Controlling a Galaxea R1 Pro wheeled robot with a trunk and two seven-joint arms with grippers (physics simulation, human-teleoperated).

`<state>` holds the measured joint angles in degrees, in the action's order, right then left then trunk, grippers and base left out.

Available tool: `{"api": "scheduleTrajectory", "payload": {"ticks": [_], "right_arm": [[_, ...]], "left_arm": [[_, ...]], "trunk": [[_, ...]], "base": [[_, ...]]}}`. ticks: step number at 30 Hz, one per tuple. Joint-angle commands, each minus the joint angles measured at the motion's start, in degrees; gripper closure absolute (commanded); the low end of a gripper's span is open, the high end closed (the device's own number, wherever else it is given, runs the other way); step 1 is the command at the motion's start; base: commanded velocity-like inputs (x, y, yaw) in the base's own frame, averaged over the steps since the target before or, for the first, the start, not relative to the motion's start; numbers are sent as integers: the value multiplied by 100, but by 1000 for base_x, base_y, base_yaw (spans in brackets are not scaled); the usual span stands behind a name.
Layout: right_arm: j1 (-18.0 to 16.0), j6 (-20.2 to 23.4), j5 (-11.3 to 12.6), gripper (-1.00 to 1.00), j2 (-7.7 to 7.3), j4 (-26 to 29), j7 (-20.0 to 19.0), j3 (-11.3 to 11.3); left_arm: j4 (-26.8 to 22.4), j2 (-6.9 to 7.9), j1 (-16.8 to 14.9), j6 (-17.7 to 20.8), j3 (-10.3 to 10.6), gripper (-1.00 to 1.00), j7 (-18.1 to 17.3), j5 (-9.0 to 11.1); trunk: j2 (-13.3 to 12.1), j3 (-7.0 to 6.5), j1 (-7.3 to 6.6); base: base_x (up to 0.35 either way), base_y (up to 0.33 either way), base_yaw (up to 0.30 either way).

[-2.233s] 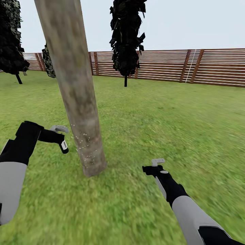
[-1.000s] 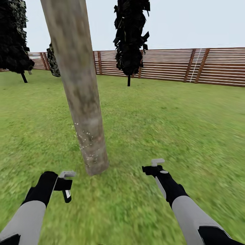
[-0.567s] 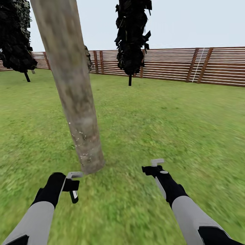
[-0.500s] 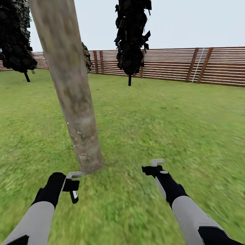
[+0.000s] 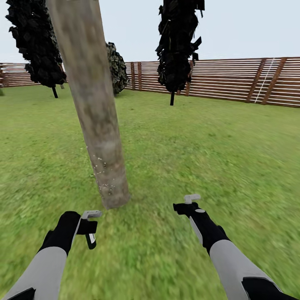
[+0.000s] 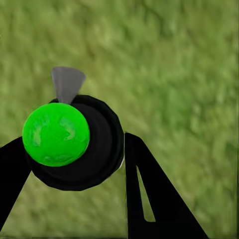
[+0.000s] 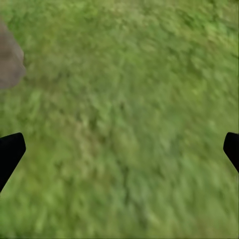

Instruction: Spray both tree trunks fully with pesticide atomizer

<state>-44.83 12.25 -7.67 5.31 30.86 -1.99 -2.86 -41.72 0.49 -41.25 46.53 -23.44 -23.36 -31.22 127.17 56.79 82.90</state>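
Green lawn (image 5: 200, 150) runs back to a brown slatted fence (image 5: 233, 81) along its far edge. A thick mottled trunk (image 5: 100, 137) rises from the grass; two dark conifers (image 5: 177, 41) and a rounded bush stand near the fence.

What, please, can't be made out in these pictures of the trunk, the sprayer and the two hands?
- Tree trunk: head view's top edge cuts it off; foliage and upper coverage unseen.
- Trunk's far side: hidden by the trunk itself.
- Pesticide atomizer: left wrist view shows only its green-capped end; the left hand hides the body.
- Right hand: only its fingertips show at the right wrist view's edges.
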Motion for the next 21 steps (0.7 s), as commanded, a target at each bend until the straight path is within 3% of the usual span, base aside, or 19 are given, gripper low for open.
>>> {"api": "scheduleTrajectory", "payload": {"ticks": [1,4,7,14,21], "right_arm": [[-2,32,-59,-100,5,10,-21,-30],[0,32,-59,-100,5,8,-21,-30],[0,32,-58,-100,5,7,-21,-30],[-1,32,-59,-100,5,7,-30,-30],[0,32,-59,-100,5,7,-38,-30]], "left_arm": [[-2,-5,-6,14,-20,100,-55,-59],[5,-20,-6,18,-20,100,-55,-45],[-7,-193,-6,22,-34,100,-55,-45],[-9,-242,-6,22,-42,100,-55,-50],[5,-251,-6,22,-38,100,-55,-51]], "trunk": [[2,5,-1],[2,5,-1],[2,5,-1],[2,5,-1],[2,6,-1]], "base": [[0,-273,275],[2,-274,275],[90,-269,275],[219,-212,252],[163,-245,23]]}}
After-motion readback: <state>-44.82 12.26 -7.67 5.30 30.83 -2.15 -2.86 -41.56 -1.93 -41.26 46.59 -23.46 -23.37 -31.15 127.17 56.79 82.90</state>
